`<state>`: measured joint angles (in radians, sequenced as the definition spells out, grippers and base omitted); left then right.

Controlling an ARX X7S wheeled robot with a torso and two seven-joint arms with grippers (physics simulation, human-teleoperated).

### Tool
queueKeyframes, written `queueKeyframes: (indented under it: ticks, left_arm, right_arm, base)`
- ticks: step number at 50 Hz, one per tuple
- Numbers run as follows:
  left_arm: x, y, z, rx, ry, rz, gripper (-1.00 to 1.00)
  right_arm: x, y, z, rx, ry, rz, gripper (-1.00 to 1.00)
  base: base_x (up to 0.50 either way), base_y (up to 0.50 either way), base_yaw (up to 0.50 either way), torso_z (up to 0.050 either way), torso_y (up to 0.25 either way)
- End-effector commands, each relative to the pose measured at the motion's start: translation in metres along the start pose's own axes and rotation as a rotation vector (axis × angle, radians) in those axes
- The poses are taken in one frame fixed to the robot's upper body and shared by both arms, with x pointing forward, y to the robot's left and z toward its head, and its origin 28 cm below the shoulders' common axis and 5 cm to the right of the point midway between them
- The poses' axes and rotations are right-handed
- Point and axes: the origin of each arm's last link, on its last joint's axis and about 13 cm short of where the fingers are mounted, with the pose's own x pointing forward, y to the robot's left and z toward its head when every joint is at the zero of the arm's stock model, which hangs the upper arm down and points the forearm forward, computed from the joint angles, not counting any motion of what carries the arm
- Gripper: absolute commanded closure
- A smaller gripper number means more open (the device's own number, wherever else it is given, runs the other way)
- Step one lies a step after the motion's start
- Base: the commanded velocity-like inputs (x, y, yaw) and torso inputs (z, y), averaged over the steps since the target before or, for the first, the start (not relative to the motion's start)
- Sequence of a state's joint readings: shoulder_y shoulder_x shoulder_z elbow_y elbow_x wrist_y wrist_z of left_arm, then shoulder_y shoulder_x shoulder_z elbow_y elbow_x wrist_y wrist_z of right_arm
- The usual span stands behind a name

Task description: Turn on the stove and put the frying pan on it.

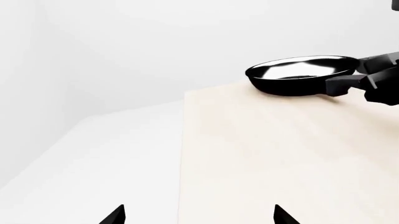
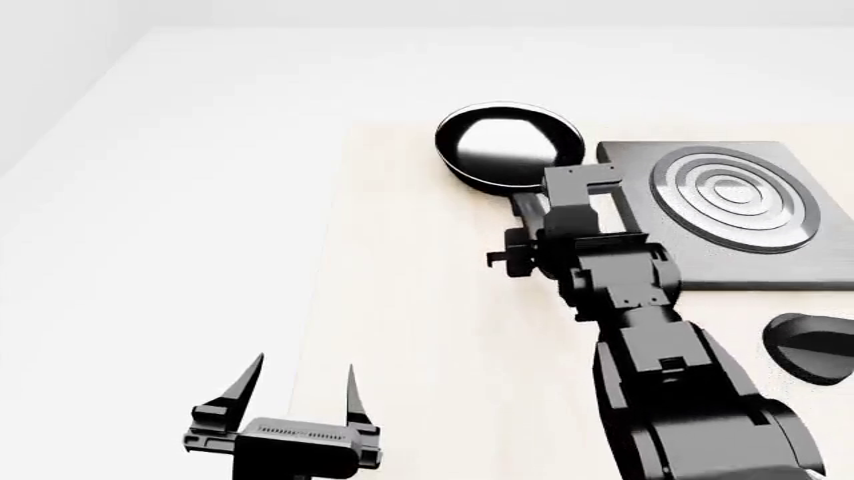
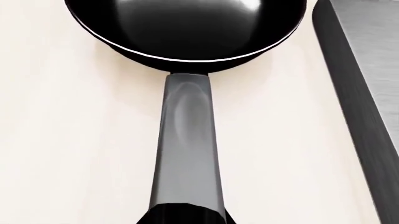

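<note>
Pan (image 2: 507, 145) sits beside the stove (image 2: 727, 205) — rigid, likely front-heavy, handle (image 3: 186, 140) the place to hold. Right gripper (image 2: 561, 205) over it, grip unclear; left gripper (image 2: 300, 395) spread, empty.

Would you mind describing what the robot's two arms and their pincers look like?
Both are matte black. The left pincer has two thin, pointed, blade-like fingers on a wide flat bar with a ribbed strip. The right arm is built of blocky, angular segments with rounded joint housings, ending in a boxy right pincer. No cables or markings are visible.
</note>
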<state>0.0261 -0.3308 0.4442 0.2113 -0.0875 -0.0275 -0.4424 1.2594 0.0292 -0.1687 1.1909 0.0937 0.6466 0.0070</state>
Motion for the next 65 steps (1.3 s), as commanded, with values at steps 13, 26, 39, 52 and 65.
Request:
queueKeyframes:
  ticks: [13, 26, 39, 52, 65]
  left_arm:
    - [0.0, 0.0, 0.0, 0.002, -0.001, -0.001, -1.0]
    - [-0.001, -0.001, -0.001, 0.004, 0.001, -0.003, -1.0]
    - [-0.001, -0.002, -0.001, 0.005, 0.002, -0.003, -1.0]
    - [-0.001, -0.003, -0.002, 0.006, 0.004, -0.005, -1.0]
    - [-0.001, -0.003, -0.001, 0.008, 0.003, -0.005, -1.0]
  right_arm:
    - [-0.031, -0.02, 0.011, 0.022, -0.212, -0.028, 1.0]
    - [-0.047, -0.037, 0.003, 0.078, -0.26, -0.038, 1.0]
    - [-0.068, -0.059, -0.015, 0.096, -0.289, -0.089, 1.0]
    - [-0.095, -0.09, -0.022, 0.097, -0.286, -0.17, 1.0]
    - [-0.122, -0.114, -0.031, 0.123, -0.286, -0.229, 1.0]
  base:
    - [0.0, 0.0, 0.0, 0.0, 0.0]
    - [0.0, 0.0, 0.0, 0.0, 0.002]
    - [0.0, 0.0, 0.0, 0.0, 0.002]
    - [0.0, 0.0, 0.0, 0.0, 0.002]
    - [0.0, 0.0, 0.0, 0.0, 0.002]
